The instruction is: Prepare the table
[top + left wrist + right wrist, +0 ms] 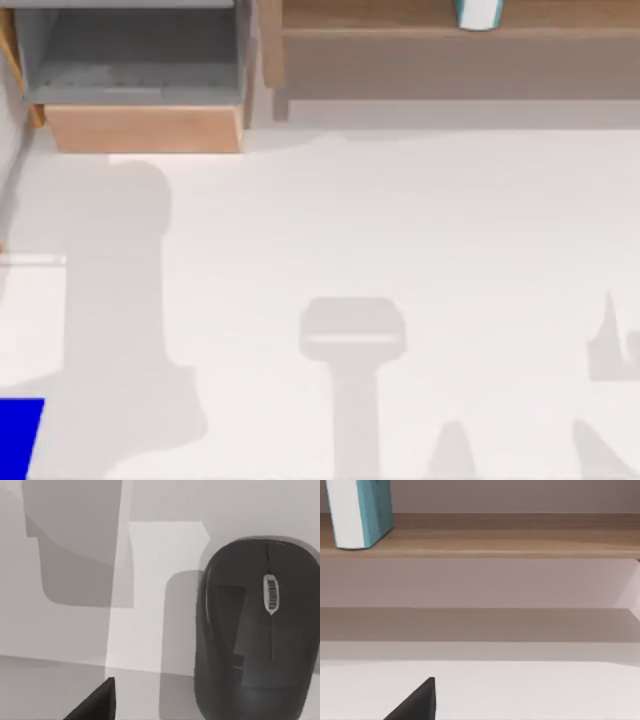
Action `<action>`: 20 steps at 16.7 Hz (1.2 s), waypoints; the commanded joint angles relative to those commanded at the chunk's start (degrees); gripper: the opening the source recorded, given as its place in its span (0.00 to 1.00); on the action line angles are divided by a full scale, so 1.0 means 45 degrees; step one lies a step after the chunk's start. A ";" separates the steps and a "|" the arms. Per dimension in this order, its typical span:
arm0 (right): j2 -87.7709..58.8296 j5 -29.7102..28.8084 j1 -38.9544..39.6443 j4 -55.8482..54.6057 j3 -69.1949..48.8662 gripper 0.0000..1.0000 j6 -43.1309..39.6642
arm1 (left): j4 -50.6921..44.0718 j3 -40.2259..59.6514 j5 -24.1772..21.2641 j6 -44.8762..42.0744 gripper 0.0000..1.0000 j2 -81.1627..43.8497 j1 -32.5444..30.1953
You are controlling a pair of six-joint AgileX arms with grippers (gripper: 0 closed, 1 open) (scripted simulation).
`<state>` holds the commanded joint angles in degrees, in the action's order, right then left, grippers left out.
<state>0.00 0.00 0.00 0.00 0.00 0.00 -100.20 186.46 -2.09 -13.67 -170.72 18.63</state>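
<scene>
The white surface (pixel 420 215) spreads broad and bare in front of the long wooden shelf (pixel 400 22), crossed by the shadows of my two AgileX arms. Just off the shelf's end stands a grey-lined box (pixel 140 128) with a light-wood front. On the shelf stands a teal-and-white object (pixel 478 12), perhaps a book. A blue patch (pixel 20 438) shows at the corner of the surface farthest from the shelf.

My left gripper (pixel 95 704) hangs low over the surface, with a black computer mouse (pixel 255 630) lying flat close ahead of it and a little to one side. The mouse's long axis runs roughly along the line the left wrist camera looks, scroll wheel end (pixel 270 594) away from the gripper. How far the mouse lies from the shelf I cannot tell. My right gripper (pixel 415 704) faces the shelf across a bare stretch of surface, with the teal-and-white object up on the board.

I cannot tell how either set of jaws stands, nor whether either has hold of anything.

In my judgement the left arm is much the nearer to the mouse, and a grasp across its narrow width would call for closing in sideways first.
</scene>
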 joint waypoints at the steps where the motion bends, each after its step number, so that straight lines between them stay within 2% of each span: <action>1: 0.0000 0.0000 0.0000 0.0000 0.0000 1.00 0.0000 | 0.0000 0.0000 0.0000 0.0000 1.00 0.0000 0.0000; 6: 0.0000 0.0000 0.0000 0.0000 0.0000 1.00 0.0000 | 0.0027 -0.0155 0.0009 -0.0018 1.00 0.0108 0.0067; 9: 0.0000 0.0000 0.0000 0.0000 0.0000 1.00 0.0000 | 0.0180 -0.1050 0.0009 -0.0125 1.00 0.0844 0.0148; 14: 0.0000 0.0000 0.0000 0.0000 0.0000 1.00 0.0000 | 0.1387 -0.4060 0.0004 -0.0209 1.00 0.2634 0.0201; 20: 0.0000 0.0000 0.0000 0.0000 0.0000 1.00 0.0000 | 0.3970 -0.8362 0.0025 -0.0112 1.00 0.4331 0.0160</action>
<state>0.00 0.00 0.00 0.00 0.00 0.00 -82.34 148.83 -1.98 -14.18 -151.24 19.35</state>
